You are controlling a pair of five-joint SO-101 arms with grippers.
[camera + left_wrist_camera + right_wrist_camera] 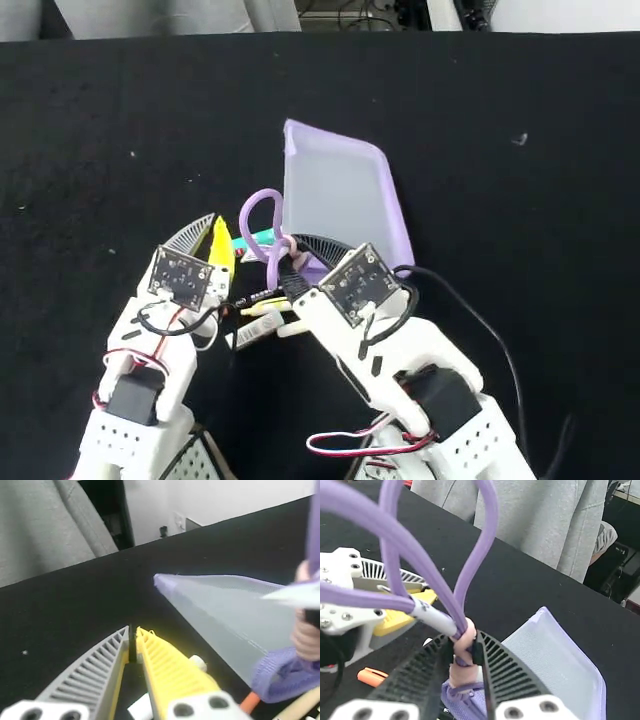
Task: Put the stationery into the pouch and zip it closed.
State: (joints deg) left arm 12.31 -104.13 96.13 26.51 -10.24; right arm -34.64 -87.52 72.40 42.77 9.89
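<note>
Black table (100, 120), matte, reaching back to a pale strip of room at the far edge. On it, just beyond the two arms, the pouch (335, 195): translucent, lilac-edged, near end lifted, far end resting on the table. Near end covered by the right arm's head in the high view, so no telling whether the zip is open or closed.

Off that near end, a purple cord loop (489, 530), standing up and curling over toward the left arm. At the root of the loop, the black-fingered right gripper (465, 650), clamped narrow on a pink bead (466, 632). Lower part of the bead lost behind the fingers.

Near the pouch's long edge but not touching it, the left gripper (131, 632), one finger grey and one yellow. Drawn together to a thin dark slit, nothing seen between.

Stationery lying on the table outside the pouch, mostly tucked between and under the arms:
- A teal pen (255, 238) poking out between the yellow finger and the loop, only a short stretch on show.
- A black pen (258, 295), with a cream-coloured piece (265, 311) just beside it, both cut off by the arms.
- An orange marker (372, 676), half seen below the left gripper in the right wrist view.
- A pale wooden-looking stick (300, 705) at the very edge of the left wrist view, too little of it visible to name.
</note>
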